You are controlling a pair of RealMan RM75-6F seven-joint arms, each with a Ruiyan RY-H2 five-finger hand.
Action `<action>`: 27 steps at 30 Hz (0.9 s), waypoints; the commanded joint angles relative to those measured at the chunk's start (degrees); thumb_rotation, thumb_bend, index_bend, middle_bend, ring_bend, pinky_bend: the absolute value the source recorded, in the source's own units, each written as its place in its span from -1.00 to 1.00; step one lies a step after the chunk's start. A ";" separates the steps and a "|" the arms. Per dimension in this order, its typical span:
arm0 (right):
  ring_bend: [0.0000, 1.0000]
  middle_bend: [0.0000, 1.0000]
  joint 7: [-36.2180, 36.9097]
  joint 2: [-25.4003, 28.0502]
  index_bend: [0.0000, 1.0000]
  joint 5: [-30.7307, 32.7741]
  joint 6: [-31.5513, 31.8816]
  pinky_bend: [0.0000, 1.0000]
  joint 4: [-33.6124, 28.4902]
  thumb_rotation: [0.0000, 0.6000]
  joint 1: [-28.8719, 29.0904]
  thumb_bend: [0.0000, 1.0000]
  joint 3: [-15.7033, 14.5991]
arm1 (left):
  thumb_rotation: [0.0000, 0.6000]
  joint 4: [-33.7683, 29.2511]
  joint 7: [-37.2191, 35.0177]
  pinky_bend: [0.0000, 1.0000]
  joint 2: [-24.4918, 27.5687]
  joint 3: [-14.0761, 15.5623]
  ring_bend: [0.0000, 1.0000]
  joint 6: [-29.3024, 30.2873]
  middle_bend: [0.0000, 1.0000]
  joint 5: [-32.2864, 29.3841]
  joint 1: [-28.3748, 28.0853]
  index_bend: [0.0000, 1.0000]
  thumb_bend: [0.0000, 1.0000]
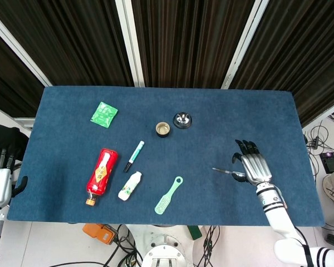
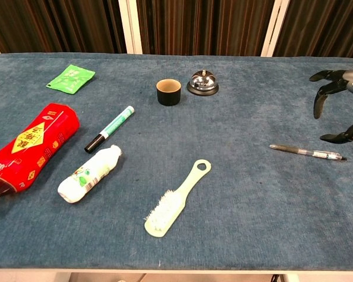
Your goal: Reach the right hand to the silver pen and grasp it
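Silver pen (image 2: pixel 306 153): thin, dark grip, flat on cloth; right hand (image 1: pixel 254 167) over it, fingers apart.

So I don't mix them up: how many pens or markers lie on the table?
2. The silver pen lies at the right, just under the right hand. The green marker lies left of centre, beside the red bottle.

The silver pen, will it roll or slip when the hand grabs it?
The pen is thin and round and lies flat on the blue cloth, so a nudge may roll it. It looks stiff and light. Its smooth metal might slip between the right hand's fingers.
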 commanded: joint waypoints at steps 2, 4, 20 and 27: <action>-0.89 -0.80 -1.65 -1.69 0.10 2.05 -0.96 -0.80 1.96 1.00 0.94 -0.16 -0.73 | 1.00 -0.17 -0.18 -0.70 0.15 -0.04 -0.93 -0.10 -1.00 -0.22 0.07 -0.76 -0.41; -0.89 -0.80 -1.88 -2.22 0.12 2.97 -1.42 -0.80 2.81 1.00 1.18 -0.15 -1.04 | 1.00 -0.20 -0.24 -0.70 0.20 -0.01 -0.93 -0.16 -1.00 -0.20 0.07 -0.76 -0.41; -0.88 -0.80 -3.92 -6.36 0.15 6.83 -4.50 -0.80 6.85 1.00 4.36 -0.03 -2.28 | 1.00 -0.42 -0.61 -0.70 0.64 -0.04 -0.93 -0.82 -1.00 -0.87 0.08 -0.76 -0.40; -0.88 -0.80 -4.04 -7.12 0.17 7.88 -4.06 -0.80 7.89 1.00 4.89 -0.03 -2.25 | 1.00 -0.40 -0.69 -0.70 0.64 -0.11 -0.93 -0.95 -1.00 -1.13 0.09 -0.76 -0.40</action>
